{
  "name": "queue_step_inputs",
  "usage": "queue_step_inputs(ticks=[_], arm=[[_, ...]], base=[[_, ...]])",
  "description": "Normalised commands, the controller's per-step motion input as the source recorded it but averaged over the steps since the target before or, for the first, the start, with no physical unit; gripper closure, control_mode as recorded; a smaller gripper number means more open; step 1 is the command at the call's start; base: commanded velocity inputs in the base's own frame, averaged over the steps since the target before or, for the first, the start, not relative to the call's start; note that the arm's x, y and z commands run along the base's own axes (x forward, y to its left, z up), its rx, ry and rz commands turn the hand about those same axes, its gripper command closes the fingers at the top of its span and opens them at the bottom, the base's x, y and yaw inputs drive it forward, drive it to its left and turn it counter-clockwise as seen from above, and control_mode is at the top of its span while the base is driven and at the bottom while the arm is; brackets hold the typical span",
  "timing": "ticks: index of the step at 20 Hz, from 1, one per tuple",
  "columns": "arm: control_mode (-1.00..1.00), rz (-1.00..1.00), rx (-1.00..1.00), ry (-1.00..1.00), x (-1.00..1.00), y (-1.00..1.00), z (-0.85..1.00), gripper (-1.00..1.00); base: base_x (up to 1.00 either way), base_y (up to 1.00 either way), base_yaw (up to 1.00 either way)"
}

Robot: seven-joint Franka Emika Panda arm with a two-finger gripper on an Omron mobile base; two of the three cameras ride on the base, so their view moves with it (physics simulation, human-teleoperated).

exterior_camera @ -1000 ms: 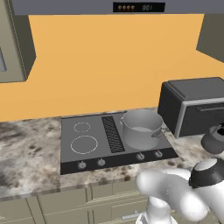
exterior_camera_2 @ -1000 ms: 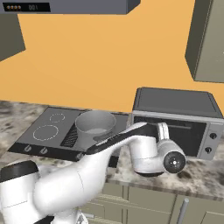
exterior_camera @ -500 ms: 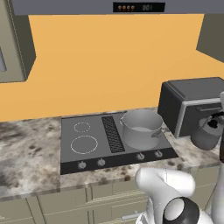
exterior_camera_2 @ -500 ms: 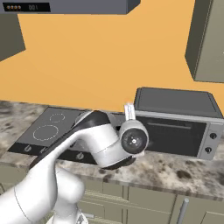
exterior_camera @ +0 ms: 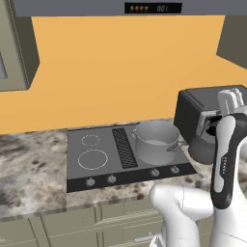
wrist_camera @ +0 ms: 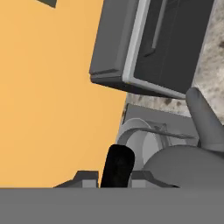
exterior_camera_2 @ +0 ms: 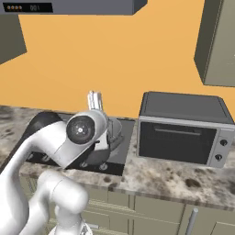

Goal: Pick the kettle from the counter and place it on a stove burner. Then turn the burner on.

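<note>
The dark grey kettle [exterior_camera: 201, 149] hangs just off the stove's right edge, in front of the toaster oven, half hidden by my forearm. My gripper [exterior_camera: 212, 126] is shut on its top. In the hand view the kettle's round body [wrist_camera: 188, 168] and spout [wrist_camera: 203, 119] sit right beside one dark fingertip [wrist_camera: 117, 164]; the other finger is on the far side of the black handle. The stove [exterior_camera: 103, 144] is set into the stone-look counter [exterior_camera: 29, 169]. Its large burner ring [exterior_camera: 92, 159] at front left is bare, with a smaller ring [exterior_camera: 90, 140] behind it. Small knobs [exterior_camera: 111, 179] line the front.
A steel pot [exterior_camera: 155, 141] fills the stove's right half, next to the kettle. A dark toaster oven [exterior_camera_2: 183, 128] stands on the counter to the right. A black grille [exterior_camera: 124, 147] splits the cooktop. A range hood [exterior_camera: 144, 7] and wall cabinets hang above.
The arm has swung up and leftward. The kettle has left its spot by the toaster oven and moved left with the gripper, toward the stove's right edge.
</note>
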Motion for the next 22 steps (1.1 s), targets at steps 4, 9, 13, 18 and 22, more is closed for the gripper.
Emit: queue_step_inputs(ticks=[4,9,13,18,22], arm=[[-1.0,0.0,0.0,0.0,0.0,1.0,0.33,1.0],[-1.0,0.0,-0.01,-0.01,0.25,1.0,0.07,1.0],[-1.0,-0.01,0.0,0.0,0.55,1.0,-0.01,1.0],[-1.0,0.0,0.01,0.01,0.59,1.0,-0.14,1.0],[-1.0,0.0,0.05,0.01,0.52,1.0,-0.33,1.0]], base=[[0.0,0.0,0.0],[0.0,0.0,0.0],[0.0,0.0,0.0],[0.0,0.0,0.0],[0.0,0.0,0.0]])
